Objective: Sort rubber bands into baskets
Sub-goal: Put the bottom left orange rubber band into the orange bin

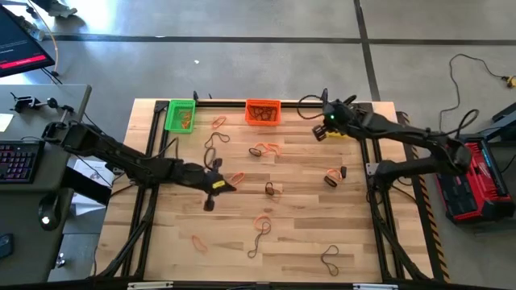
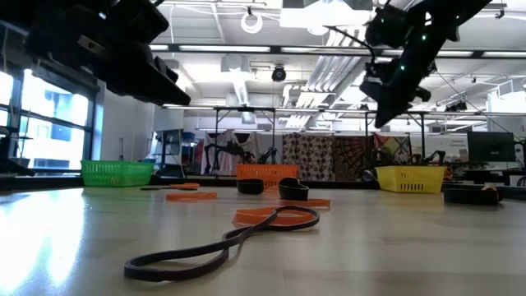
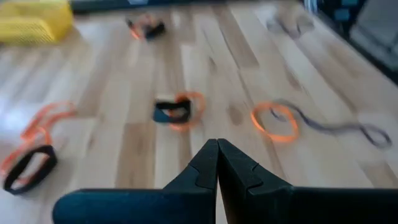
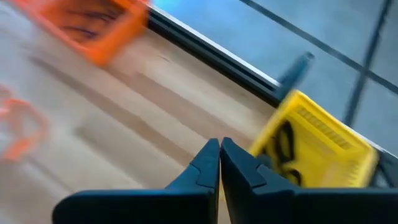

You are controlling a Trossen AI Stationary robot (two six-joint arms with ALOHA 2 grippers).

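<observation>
The right gripper (image 1: 320, 131) is seen pressed together and empty above the yellow basket (image 4: 323, 144), where black bands (image 4: 283, 143) lie. The left gripper (image 1: 211, 201) is pressed together mid-table, empty. Bands (image 1: 267, 149) are scattered on the table (image 1: 306, 234); 2 more baskets, green (image 1: 181, 114) and orange (image 1: 263, 111), are set along the far edge.

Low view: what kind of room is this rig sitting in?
Probably a robotics lab or workshop: exposed ceiling ducts, a monitor on a desk behind the table, and a keyboard on a side desk.

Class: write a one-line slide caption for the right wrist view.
Shut right gripper beside yellow basket holding black bands.
</observation>
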